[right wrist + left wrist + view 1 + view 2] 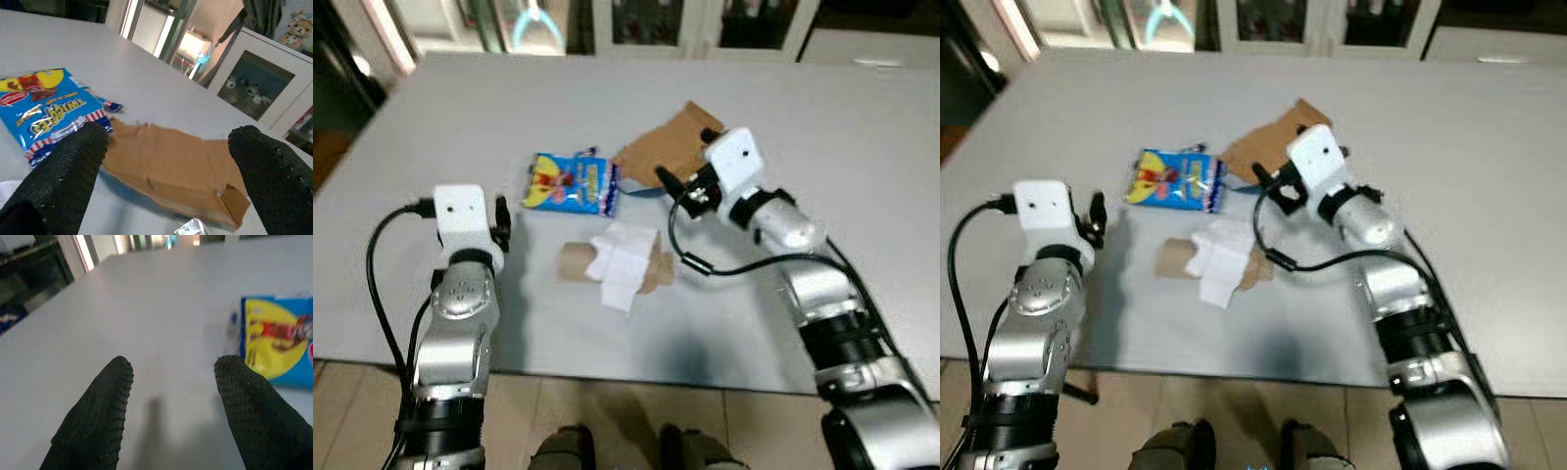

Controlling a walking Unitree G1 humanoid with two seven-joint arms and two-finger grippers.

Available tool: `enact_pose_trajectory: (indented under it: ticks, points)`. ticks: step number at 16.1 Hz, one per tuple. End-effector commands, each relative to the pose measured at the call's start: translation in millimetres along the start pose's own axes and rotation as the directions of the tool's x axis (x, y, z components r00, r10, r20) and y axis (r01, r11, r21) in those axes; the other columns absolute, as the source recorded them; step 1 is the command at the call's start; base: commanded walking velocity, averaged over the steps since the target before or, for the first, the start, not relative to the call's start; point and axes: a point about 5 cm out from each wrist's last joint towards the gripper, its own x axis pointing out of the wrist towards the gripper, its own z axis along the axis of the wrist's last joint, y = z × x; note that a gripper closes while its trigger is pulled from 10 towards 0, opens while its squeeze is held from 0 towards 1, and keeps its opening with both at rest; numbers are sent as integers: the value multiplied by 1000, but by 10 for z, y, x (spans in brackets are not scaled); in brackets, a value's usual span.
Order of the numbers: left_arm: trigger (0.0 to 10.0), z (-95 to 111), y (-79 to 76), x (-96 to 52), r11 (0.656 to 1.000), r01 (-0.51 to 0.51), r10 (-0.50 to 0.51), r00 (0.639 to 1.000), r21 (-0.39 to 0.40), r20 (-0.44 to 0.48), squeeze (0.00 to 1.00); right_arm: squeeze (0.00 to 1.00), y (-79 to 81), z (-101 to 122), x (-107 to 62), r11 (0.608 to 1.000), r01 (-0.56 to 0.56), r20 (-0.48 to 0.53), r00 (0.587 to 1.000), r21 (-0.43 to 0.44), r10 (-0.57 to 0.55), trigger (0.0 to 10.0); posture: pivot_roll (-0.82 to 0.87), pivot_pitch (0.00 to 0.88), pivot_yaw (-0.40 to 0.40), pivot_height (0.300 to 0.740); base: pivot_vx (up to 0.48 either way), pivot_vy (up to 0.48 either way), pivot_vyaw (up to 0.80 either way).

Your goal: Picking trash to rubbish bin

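Right wrist view: my right end effector (161, 161) spread wide over torn brown cardboard piece (171, 164); blue-yellow snack wrapper (46, 112) reads "TWIGGIES". Left end effector (171, 377) wide above grey worktop (146, 308).

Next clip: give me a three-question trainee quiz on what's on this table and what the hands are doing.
1. True or false: the right hand is open, aimed at the brown cardboard piece.
2. Which item lies nearest the left hand? A) blue snack wrapper B) white tissue C) cardboard tube
3. Fill in: the tissue lies over the cardboard ____.

Key: 1 true; 2 A; 3 tube.
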Motion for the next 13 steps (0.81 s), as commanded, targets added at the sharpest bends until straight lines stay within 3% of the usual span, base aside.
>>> enact_pose_trajectory:
  ticks: [1,4,8,10,13]
  points:
    - [10000,-62,-21,-17,999,34,-34,998,3,-52,0,0,4,23,28,999,-40,-30,999,-18,40,10000,-78,193,29,740,0,0,0]
    - [10000,-135,-47,-130,993,111,-106,987,41,-119,0,0,22,-129,-65,995,-99,-140,986,-25,95,10000,-69,202,24,740,0,0,0]
    - [10000,-257,-79,-154,975,192,-169,968,111,-186,0,0,-71,-156,-170,992,-116,-218,971,-49,102,10000,-82,220,22,740,0,0,0]
    - [10000,-315,-144,-168,953,283,-259,945,107,-201,0,0,-95,-154,-218,989,-132,-248,962,-64,112,10000,-89,229,22,740,0,0,0]
    - [10000,-269,-214,-186,891,440,-411,888,114,-208,0,0,-129,-140,-242,987,-143,-257,959,-71,120,10000,-92,239,20,740,0,0,0]
